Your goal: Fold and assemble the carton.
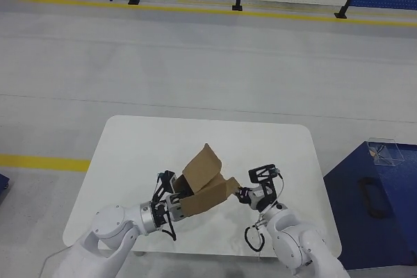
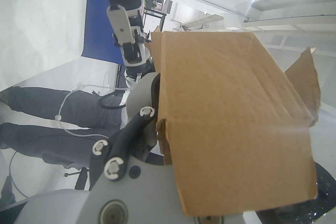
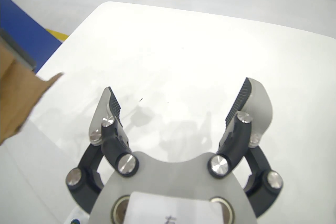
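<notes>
A brown cardboard carton (image 1: 203,182), partly unfolded with one flap raised, is held above the near middle of the white table (image 1: 160,139). My left gripper (image 1: 172,197) is shut on the carton's left end. In the left wrist view the carton (image 2: 231,109) hides most of the jaws, with one grey finger (image 2: 143,96) showing beside its edge. My right gripper (image 1: 262,178) stands open just right of the carton, apart from it. In the right wrist view the right gripper (image 3: 178,96) has nothing between its ribbed pads, and a carton flap (image 3: 18,93) shows at the side.
The bare tabletop (image 3: 183,38) stretches away beyond both grippers. A blue cabinet (image 1: 382,201) stands off the table's right side with a clear plastic box (image 1: 386,149) on top. The table's near edge lies close under both arms.
</notes>
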### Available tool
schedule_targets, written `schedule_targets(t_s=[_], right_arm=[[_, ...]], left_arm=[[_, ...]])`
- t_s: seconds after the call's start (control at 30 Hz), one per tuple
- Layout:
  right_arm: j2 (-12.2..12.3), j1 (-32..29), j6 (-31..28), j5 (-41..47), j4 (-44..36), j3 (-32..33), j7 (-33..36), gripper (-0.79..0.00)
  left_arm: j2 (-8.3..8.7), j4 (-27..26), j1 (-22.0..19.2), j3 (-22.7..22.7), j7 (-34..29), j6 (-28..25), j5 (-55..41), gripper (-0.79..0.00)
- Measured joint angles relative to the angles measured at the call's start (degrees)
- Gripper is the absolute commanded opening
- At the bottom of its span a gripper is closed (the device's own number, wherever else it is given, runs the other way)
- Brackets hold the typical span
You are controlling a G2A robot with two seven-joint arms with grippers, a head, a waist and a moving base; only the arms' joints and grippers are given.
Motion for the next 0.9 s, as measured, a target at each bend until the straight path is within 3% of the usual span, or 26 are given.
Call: schedule_targets(t_s=[0.23,0.53,0.9], right_arm=[[0.2,-1.17,-5.52,11.73,-2.72,4.05,1.54,0.0],[0.54,-2.32,-9.21,19.7,-5.15,7.61,2.52,0.0],[0.64,-1.48,-8.95,21.03,-6.08,7.88,2.77,0.0]], left_arm=[[-0.14,0.46,-0.32,0.43,-0.14,0.18,-0.1,-0.785],[-0.15,0.56,-0.08,0.22,-0.6,0.23,-0.32,-0.785],[-0.18,0.17,-0.12,0.72,-1.21,0.47,0.55,-0.785]])
